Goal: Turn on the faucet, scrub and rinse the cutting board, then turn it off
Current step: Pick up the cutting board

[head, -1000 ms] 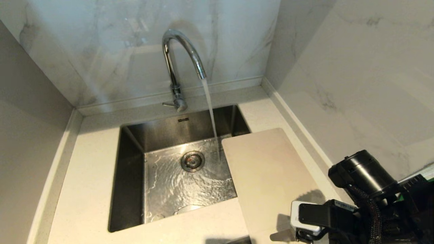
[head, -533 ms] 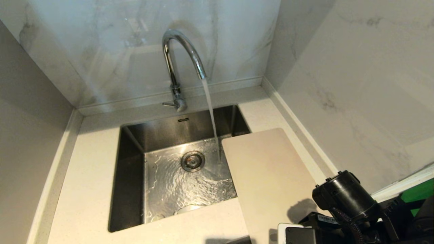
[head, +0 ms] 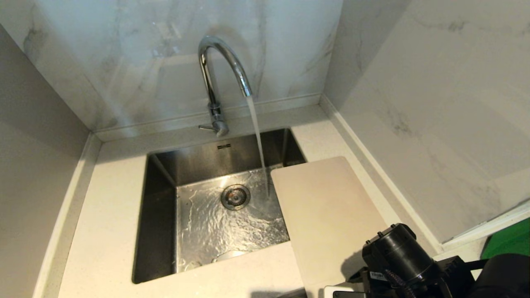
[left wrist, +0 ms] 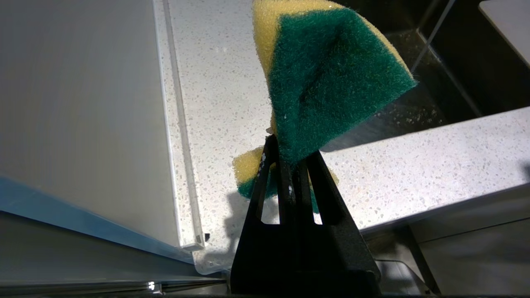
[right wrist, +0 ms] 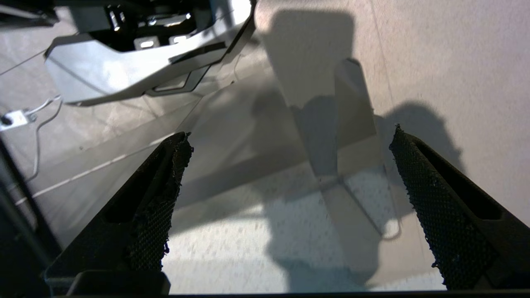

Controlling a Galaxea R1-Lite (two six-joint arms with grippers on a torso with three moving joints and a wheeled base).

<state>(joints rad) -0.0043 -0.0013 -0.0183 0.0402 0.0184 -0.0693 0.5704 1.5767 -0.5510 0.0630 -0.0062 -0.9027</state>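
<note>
The chrome faucet (head: pixel 215 74) runs, its stream (head: pixel 258 145) falling into the steel sink (head: pixel 159 207); its thin lever (head: pixel 205 127) points left. The pale beige cutting board (head: pixel 327 211) lies flat on the counter, its left edge overhanging the sink's right side. My right arm (head: pixel 397 252) hangs over the board's near end. In the right wrist view my right gripper (right wrist: pixel 290 133) is open and empty above the board (right wrist: pixel 434 62) and its handle cutout (right wrist: pixel 368 207). My left gripper (left wrist: pixel 290 153) is shut on a green-and-yellow sponge (left wrist: pixel 331 70), off to the sink's left.
Marble walls close in the back and right of the speckled counter (head: pixel 103 231). A bright green flat object (head: pixel 509 242) shows at the far right. A grey panel (left wrist: pixel 83 103) stands beside the left gripper. The robot's base (right wrist: pixel 124 62) lies past the counter's front edge.
My right arm has slid down and left in the head view, its gripper dropping below the picture's edge. The green object behind it is now uncovered. Water keeps running; the board has not moved.
</note>
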